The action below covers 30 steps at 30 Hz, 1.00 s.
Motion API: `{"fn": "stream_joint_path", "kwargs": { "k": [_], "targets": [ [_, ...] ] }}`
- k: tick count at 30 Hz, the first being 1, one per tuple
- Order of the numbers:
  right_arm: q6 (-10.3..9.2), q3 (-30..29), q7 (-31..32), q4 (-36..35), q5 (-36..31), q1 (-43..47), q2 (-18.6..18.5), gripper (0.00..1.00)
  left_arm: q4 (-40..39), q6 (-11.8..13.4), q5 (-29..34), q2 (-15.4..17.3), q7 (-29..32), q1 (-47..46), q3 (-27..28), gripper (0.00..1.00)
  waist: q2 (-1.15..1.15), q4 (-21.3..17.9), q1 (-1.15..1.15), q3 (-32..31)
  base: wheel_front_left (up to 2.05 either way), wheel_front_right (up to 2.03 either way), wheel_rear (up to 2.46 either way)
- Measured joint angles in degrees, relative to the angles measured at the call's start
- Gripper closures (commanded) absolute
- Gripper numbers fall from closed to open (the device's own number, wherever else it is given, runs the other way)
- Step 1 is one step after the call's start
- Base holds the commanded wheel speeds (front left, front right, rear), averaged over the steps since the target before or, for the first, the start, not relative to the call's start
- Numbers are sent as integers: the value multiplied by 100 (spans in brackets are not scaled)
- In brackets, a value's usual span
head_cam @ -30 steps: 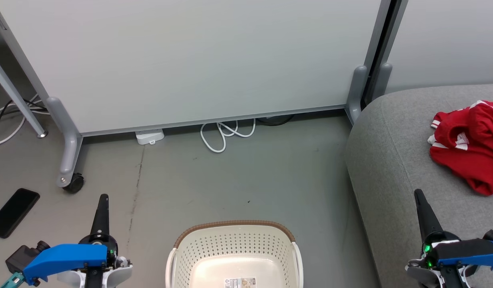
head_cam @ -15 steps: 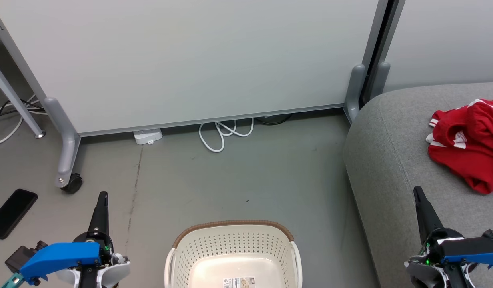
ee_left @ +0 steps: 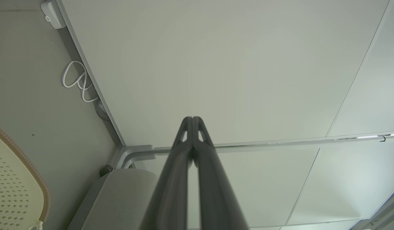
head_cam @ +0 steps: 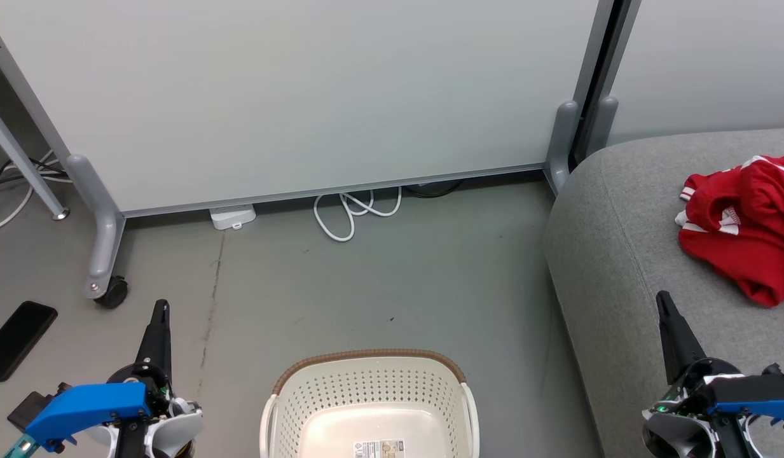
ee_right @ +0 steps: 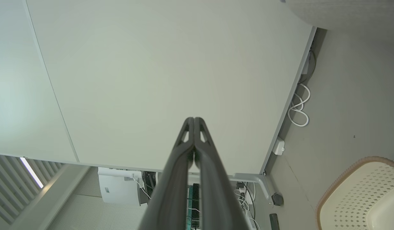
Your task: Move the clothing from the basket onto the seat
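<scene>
Floor: a smooth grey floor (head_cam: 379, 273) fills the middle of the head view.
Basket: the basket (head_cam: 366, 353) stands on the floor at 6 o'clock, brown rim up. Its pale bottom is in plain sight, with 1 label stuck to it.
Left hand: the left hand (head_cam: 161, 305) hovers at 7 o'clock over the floor. Its 2 fingers are pressed together along their tips in the left wrist view (ee_left: 192, 118), with nothing between them.
Right hand: the right hand (head_cam: 662, 296) hovers at 5 o'clock above the seat's front edge. Its fingers are likewise closed tight and empty (ee_right: 194, 118).
Phone: a black phone (head_cam: 18, 340) lies flat on the floor at 8 o'clock.
Seat: the grey seat (head_cam: 608, 254) runs from 5 to 3 o'clock, well apart from the basket.
Clothing: the clothing (head_cam: 741, 235) lies crumpled on the seat at 3 o'clock, red with white trim, beyond the right hand and clear of it.
Cable: a white cable (head_cam: 353, 213) lies looped at 12 o'clock, at the foot of the panel.
Panel: a pale panel (head_cam: 302, 95) on castered legs closes the far side.
</scene>
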Motion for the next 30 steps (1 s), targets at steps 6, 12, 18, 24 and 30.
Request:
{"fn": "stream_joint_path", "kwargs": {
  "k": [6, 12, 18, 24, 30],
  "targets": [
    [0, -3, 58, -3, 234, -8, 2, 100, -10, -1, -218, 0, 62, -20, 23, 100, 0, -13, 0, 6, 0, 0, 0],
    [0, -4, 85, -4, 343, -15, 2, 100, -15, -18, -319, 0, 79, -37, 34, 100, 0, -18, 0, 8, 0, 0, 0],
    [0, -4, 85, -5, 343, -24, 2, 100, -15, -18, -319, -1, 80, -37, 34, 100, 0, -18, 0, 8, 0, 0, 0],
    [0, -4, 85, -5, 343, -25, 3, 100, -15, -18, -319, -1, 79, -37, 34, 100, 0, -18, 0, 8, 0, 0, 0],
    [0, -4, 85, -5, 343, -25, 3, 100, -15, -18, -319, -1, 79, -37, 34, 100, 0, -18, 0, 8, 0, 0, 0]
  ]
}}
